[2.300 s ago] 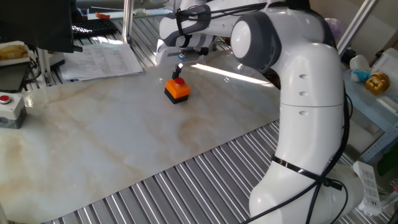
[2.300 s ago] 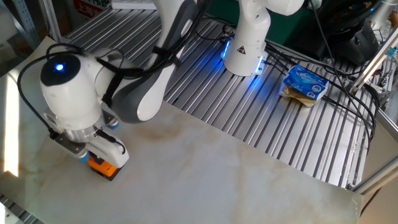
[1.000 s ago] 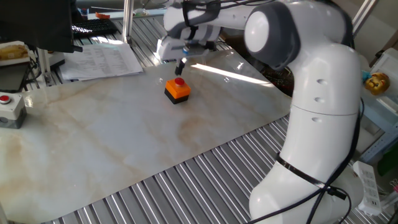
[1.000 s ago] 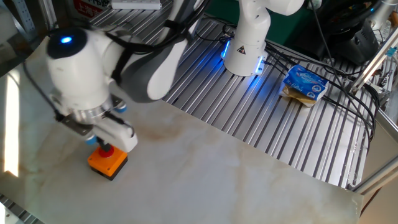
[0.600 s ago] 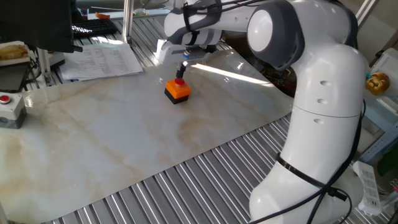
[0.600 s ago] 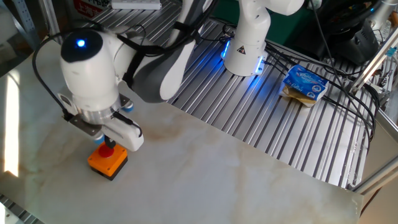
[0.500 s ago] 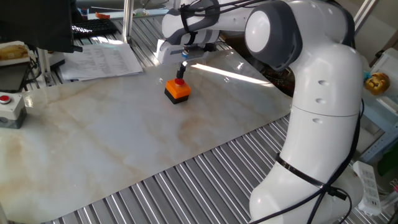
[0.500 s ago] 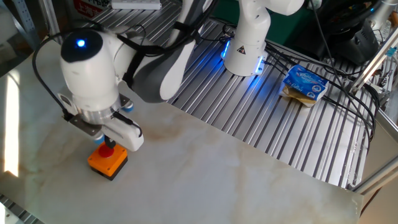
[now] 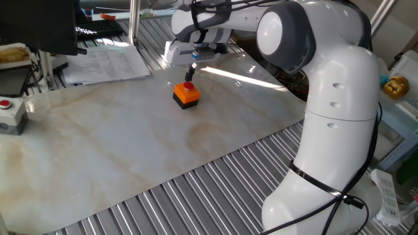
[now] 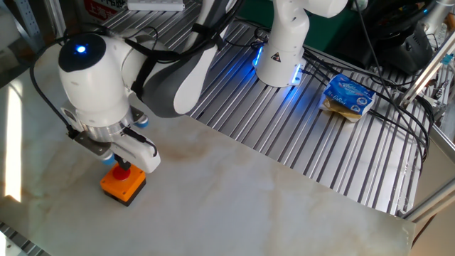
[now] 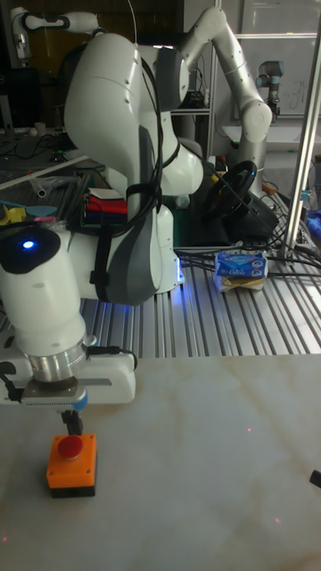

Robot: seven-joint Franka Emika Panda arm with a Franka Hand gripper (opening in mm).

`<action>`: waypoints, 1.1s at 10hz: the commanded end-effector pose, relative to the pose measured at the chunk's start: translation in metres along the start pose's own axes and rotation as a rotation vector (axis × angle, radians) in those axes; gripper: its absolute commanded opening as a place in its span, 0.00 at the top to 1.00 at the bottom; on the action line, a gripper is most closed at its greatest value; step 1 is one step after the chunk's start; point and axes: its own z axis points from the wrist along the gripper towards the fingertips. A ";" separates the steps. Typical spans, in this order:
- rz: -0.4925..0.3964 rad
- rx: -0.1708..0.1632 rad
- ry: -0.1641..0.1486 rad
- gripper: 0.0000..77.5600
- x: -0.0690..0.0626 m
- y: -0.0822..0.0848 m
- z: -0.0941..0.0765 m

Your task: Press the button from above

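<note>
The button (image 9: 188,85) is a small red cap on an orange box (image 9: 186,96) with a black base, far on the marble table (image 9: 117,150). My gripper (image 9: 191,78) points straight down right over the button, its dark fingers pressed together into one narrow stem. In the tall fixed view the gripper (image 11: 71,430) ends at the top of the button (image 11: 71,446); whether they touch is unclear. From the other side the button (image 10: 122,171) peeks out under the gripper (image 10: 121,166), with the orange box (image 10: 123,186) below it.
A grey box with its own red button (image 9: 8,109) stands at the table's left edge. Papers (image 9: 108,62) lie behind the marble slab. Ribbed metal (image 9: 215,189) borders the slab. A blue packet (image 10: 348,96) and cables lie near the arm's base (image 10: 281,57).
About two seconds ago the hand sat lower and hid the button from one side. It has since risen, so the red cap shows again. Over the last half second it hardly shifted.
</note>
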 end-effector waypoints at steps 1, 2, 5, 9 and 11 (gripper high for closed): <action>-0.002 0.008 -0.015 1.00 -0.001 -0.001 -0.002; -0.004 0.012 -0.020 1.00 -0.001 -0.001 -0.001; -0.009 0.014 -0.024 1.00 -0.002 -0.001 0.001; -0.020 0.013 -0.026 1.00 -0.006 -0.007 0.005; -0.022 0.012 -0.032 1.00 -0.007 -0.010 0.009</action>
